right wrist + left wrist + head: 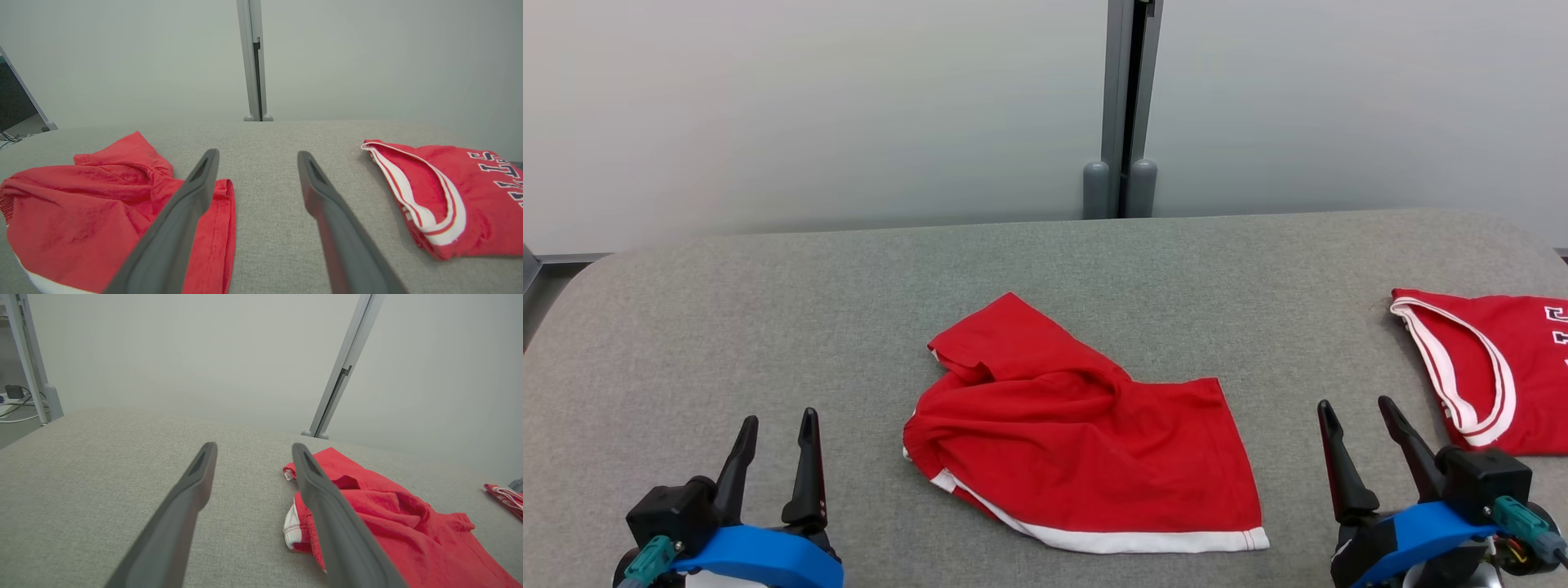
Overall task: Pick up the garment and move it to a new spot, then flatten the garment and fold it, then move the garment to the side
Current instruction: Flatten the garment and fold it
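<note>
The red garment (pixel 1078 441) lies crumpled in the middle of the grey desk (pixel 768 310), with its white hem toward the near edge. The left pincer (pixel 779 416) and the right pincer (pixel 1356 403) are both open and hold nothing, one at each side of it. The left and far parts of the desk are free. At the right edge lies a red jersey (pixel 1503 359), near the right pincer. A grey post (pixel 1127 106) stands behind the far edge.

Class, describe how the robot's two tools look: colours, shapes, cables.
The left tool and right tool each have two long, tapering dark fingers on a black block, above a bright blue collar. A teal connector plugs in beside each.
</note>
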Controlling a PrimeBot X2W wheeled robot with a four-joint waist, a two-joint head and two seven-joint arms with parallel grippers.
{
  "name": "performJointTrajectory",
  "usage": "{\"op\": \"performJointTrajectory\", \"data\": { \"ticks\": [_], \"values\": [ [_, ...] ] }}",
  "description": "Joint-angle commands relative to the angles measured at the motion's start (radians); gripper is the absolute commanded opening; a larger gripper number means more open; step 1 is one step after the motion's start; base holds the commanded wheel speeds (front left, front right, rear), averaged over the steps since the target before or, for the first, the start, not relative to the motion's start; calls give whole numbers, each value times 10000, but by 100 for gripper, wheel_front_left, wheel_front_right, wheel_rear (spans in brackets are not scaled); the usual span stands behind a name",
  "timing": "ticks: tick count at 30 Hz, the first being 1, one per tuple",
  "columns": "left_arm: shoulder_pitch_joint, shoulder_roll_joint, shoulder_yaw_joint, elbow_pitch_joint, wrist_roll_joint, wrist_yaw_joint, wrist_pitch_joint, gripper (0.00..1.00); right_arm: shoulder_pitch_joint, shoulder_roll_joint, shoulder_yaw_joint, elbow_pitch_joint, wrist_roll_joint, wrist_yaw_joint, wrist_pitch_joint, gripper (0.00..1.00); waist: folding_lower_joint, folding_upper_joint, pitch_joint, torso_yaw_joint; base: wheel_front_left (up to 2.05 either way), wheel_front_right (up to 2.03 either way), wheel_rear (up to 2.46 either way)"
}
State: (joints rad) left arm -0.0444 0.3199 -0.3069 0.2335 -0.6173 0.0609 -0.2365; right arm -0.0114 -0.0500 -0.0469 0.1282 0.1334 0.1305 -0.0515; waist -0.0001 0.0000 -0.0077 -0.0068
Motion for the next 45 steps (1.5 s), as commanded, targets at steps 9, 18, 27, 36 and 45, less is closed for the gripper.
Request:
{"op": "performJointTrajectory", "data": {
  "ticks": [9, 18, 27, 36, 45],
  "values": [
    [109, 134, -86, -287, -48, 90, 135, 100, -100, -10, 14, -48, -8, 6, -35, 100, 1, 0, 222, -17, 0, 0, 0],
    [66, 5, -828, 51, 53, -238, 748, 100, -241, -10, 201, 67, 125, 4, -61, 100, 1, 0, 472, 30, 0, 0, 0],
    [-392, -695, -1588, 1731, -328, -1034, 1290, 100, -237, -10, 319, 224, 158, 6, -109, 100, 1, 0, 656, -123, 0, 0, 0],
    [-1264, -1102, -1755, 3114, -496, -1339, 1361, 100, -379, -12, 579, 309, 269, 4, -112, 100, 1, 0, 879, -386, 0, 0, 0],
    [-1635, -1281, -1745, 3860, -762, -1511, 1320, 100, -441, -10, 662, 385, 324, 6, -130, 100, 1, 0, 981, -565, 0, 0, 0]
  ]
}}
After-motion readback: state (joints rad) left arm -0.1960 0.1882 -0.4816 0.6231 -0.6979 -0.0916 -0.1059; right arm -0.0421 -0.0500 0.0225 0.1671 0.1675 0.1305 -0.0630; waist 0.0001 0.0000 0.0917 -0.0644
